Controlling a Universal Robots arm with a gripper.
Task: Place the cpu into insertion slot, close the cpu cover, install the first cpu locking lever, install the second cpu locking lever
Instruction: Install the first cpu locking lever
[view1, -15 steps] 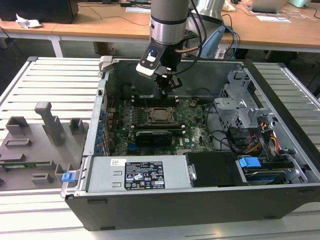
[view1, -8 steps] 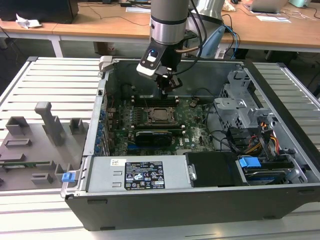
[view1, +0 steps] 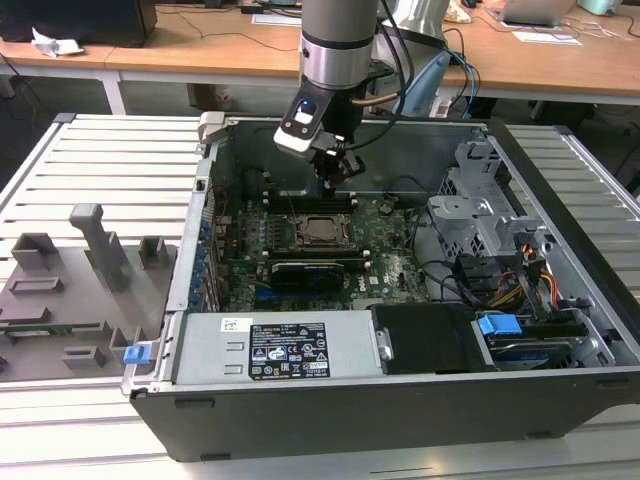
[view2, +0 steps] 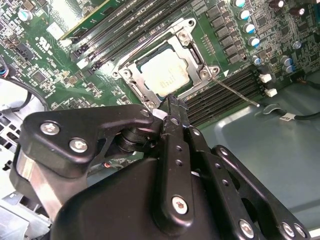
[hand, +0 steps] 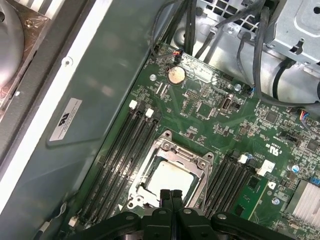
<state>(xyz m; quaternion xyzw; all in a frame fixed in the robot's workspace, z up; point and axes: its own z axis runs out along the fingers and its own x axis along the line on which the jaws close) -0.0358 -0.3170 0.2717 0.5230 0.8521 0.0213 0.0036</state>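
Already the chip (hand: 170, 177) sits in its socket (view1: 322, 230), with the cover frame (view2: 196, 50) down over it. The tool (hand: 170, 192), fingers pressed together on nothing, hovers at the socket's edge. One thin lever (view2: 235, 90) sticks out loose, so the locking looks undone.

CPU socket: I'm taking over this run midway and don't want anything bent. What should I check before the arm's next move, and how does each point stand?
1. Chip seated flat: ok.
2. Cover down around the chip: ok, it seems to lie flat.
3. Lever latched: not ok. The thin rod juts out over the memory slots, apparently free.
4. Other lever latched: cannot tell.
5. Claw empty: ok, shut with nothing in it, its tips at the cover's edge.
6. Cables clear of the chip: ok, they lie well apart from it.
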